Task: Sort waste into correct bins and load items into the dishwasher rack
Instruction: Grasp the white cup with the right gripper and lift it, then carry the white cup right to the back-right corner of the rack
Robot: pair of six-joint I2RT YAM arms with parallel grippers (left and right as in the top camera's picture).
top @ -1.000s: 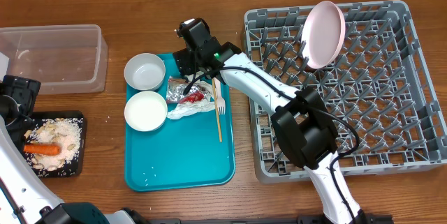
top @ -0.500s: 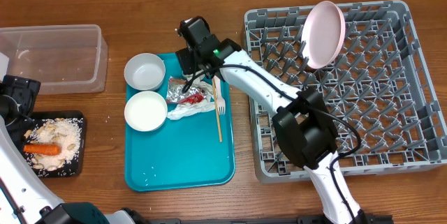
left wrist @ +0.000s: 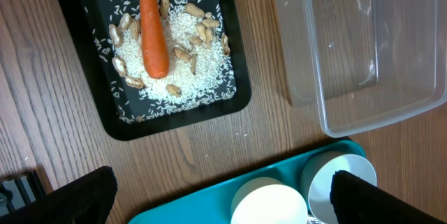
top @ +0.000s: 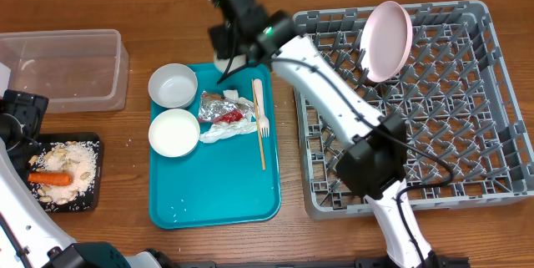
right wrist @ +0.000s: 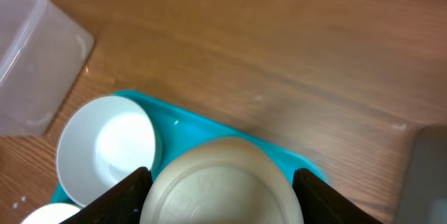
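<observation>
My right gripper (top: pixel 231 41) is shut on the small white cup (right wrist: pixel 223 185) and holds it above the far right corner of the teal tray (top: pixel 217 193). On that tray lie two white bowls (top: pixel 173 85) (top: pixel 174 132), the foil wrapper (top: pixel 224 111), a white napkin (top: pixel 227 129) and the white fork (top: pixel 260 126). The pink plate (top: pixel 388 40) stands on edge in the grey rack (top: pixel 442 151). My left gripper (left wrist: pixel 223 199) is open and empty, beside the black tray (top: pixel 93 176), which holds the carrot (top: pixel 52 179), rice and nuts. The clear tub (top: pixel 62 68) is empty.
The black tray (left wrist: pixel 174 118) with the carrot (left wrist: pixel 152 28) sits left of the clear tub (left wrist: pixel 363 49) in the left wrist view. The teal tray (right wrist: pixel 181 123) and two bowls (right wrist: pixel 108 147) show beside the cup in the right wrist view.
My right gripper has moved up and toward the far edge of the table, lifting the cup off the teal tray's far right corner. The left arm has not moved.
</observation>
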